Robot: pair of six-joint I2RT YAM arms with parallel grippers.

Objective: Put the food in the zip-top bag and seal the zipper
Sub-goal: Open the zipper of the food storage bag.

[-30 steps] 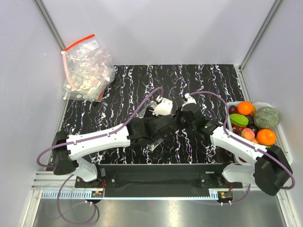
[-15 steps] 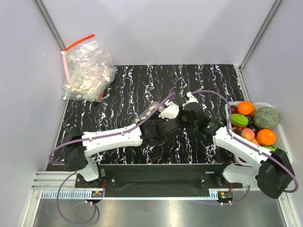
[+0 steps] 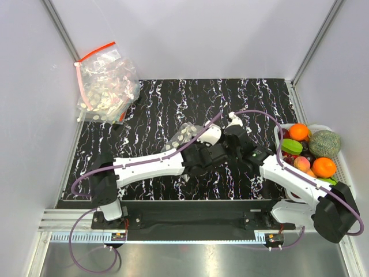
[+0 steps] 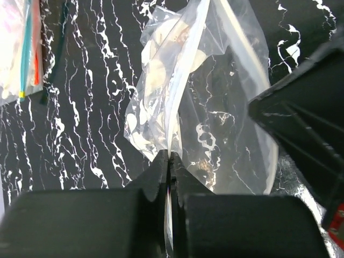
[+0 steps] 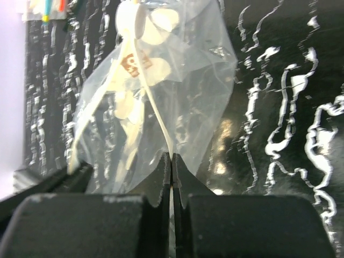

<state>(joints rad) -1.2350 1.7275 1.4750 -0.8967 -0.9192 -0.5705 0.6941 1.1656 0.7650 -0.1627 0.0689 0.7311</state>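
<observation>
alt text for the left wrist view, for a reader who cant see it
The left gripper has its jaws shut on the pale zipper of the clear, white-spotted zip-top bag, crumpled over a black marbled table. A heap of other bags shows top left, a dark part of the other arm at the right.

Zip-top bag (image 4: 215,107): clear, crinkled, white oval spots, stretching away ahead of both tool tips. Zipper (image 4: 177,102): pale strip, pinched in left tool (image 4: 170,158) and right tool (image 5: 171,158).
</observation>
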